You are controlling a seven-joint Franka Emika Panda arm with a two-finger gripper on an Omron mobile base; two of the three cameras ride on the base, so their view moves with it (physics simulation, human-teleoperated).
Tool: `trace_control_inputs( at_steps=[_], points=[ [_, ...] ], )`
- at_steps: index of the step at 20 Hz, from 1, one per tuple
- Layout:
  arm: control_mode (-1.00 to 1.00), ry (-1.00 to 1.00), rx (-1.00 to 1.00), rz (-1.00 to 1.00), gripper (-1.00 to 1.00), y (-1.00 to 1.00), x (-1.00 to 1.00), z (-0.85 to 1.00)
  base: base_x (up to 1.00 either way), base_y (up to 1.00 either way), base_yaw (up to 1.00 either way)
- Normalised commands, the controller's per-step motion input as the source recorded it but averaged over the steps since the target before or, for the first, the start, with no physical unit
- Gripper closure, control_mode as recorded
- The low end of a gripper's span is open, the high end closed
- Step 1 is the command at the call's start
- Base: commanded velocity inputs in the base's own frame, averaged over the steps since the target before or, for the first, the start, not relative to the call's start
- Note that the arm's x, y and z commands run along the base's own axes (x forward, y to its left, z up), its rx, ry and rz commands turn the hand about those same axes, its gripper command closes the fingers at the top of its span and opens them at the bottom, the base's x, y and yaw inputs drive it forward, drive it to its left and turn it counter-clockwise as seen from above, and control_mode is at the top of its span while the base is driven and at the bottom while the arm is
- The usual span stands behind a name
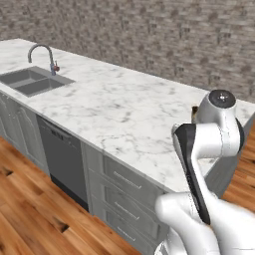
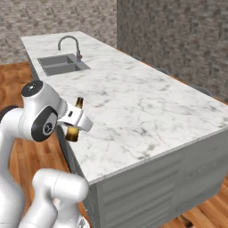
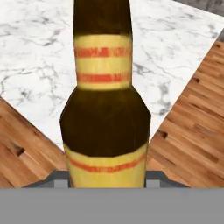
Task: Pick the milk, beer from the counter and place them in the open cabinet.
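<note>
My fingers are clamped on the beer [image 3: 105,109], which I hold clear of the tabletop [image 2: 133,102], just off its near edge and well away from the sink [image 2: 60,64] at its far end. So the bottle's pick looks done, but its trip to the open cabinet is left. The milk carton's whole run appears to be done already.

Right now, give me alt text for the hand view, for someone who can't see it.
A brown beer bottle with yellow and orange-striped labels stands close up, held in the shut tool. Behind it lies a corner of the white marble counter, with wood floor on both sides below.
</note>
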Motion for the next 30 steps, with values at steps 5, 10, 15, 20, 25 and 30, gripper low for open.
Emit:
trace_control_inputs(
  at_steps=[5, 10, 15, 20, 25, 30],
  points=[
    [-1.0, -0.22, 0.0, 0.0, 1.0, 0.17, -0.1, 0.02, 0.0, 0.0, 0.0],
    [-1.0, 0.0, 0.0, 0.0, 1.0, 0.0, 0.0, 0.0, 0.0, 0.0, 0.0],
    [-1.0, 0.0, 0.0, 0.0, 1.0, 0.0, 0.0, 0.0, 0.0, 0.0, 0.0],
    [1.0, 0.0, 0.0, 0.0, 1.0, 0.0, 0.0, 0.0, -0.1, 0.01, 0.0],
    [1.0, 0.0, 0.0, 0.0, 1.0, 0.0, 0.0, 0.0, -0.99, -0.01, -0.13],
    [1.0, 0.0, 0.0, 0.0, 1.0, 0.0, 0.0, 0.0, -0.87, -0.13, -0.3]
  ],
)
